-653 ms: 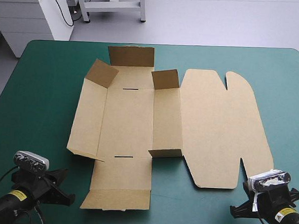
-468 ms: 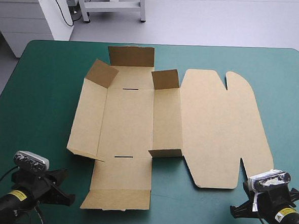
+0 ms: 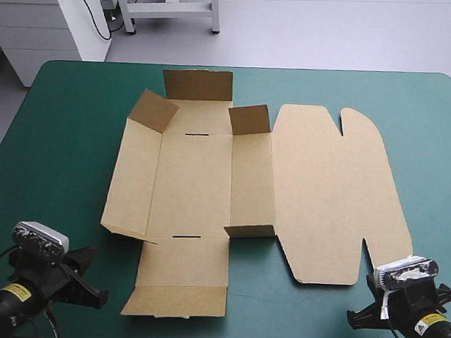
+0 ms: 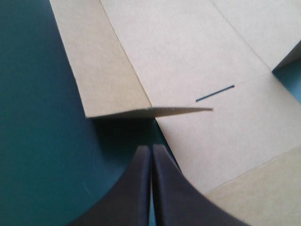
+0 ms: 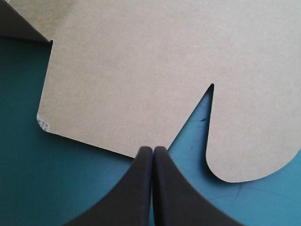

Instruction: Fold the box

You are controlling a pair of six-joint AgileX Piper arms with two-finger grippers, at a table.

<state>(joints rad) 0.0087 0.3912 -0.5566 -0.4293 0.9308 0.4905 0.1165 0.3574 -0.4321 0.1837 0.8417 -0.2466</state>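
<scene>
**Q:** Where is the box?
**A:** The box lies opened out at the middle of the bench, a brown sheet on the teal-green cover. Its lid lies flat at the box's right side. The far wall and the two far corner flaps stand raised. The two near corner flaps are lifted slightly. No part of the box has shifted since the earlier frames.

**Q:** What is the state of the left hand?
**A:** Its black fingers are pressed together into one pointed arch and pinch nothing. The tip is over the cover, just short of the box's near-left flap, which is lifted clear of the cover. A slot shows in the box beyond that flap.

**Q:** What differs from just before?
**A:** In the high view, the left arm now sits slightly farther out from the box's near-left corner. Nothing else differs.

**Q:** What is the state of the right hand?
**A:** Its fingers are pressed together and pinch nothing. The tip is at the lid's near edge, beside the notch cut into that edge. Its position matches the earlier frames.
</scene>
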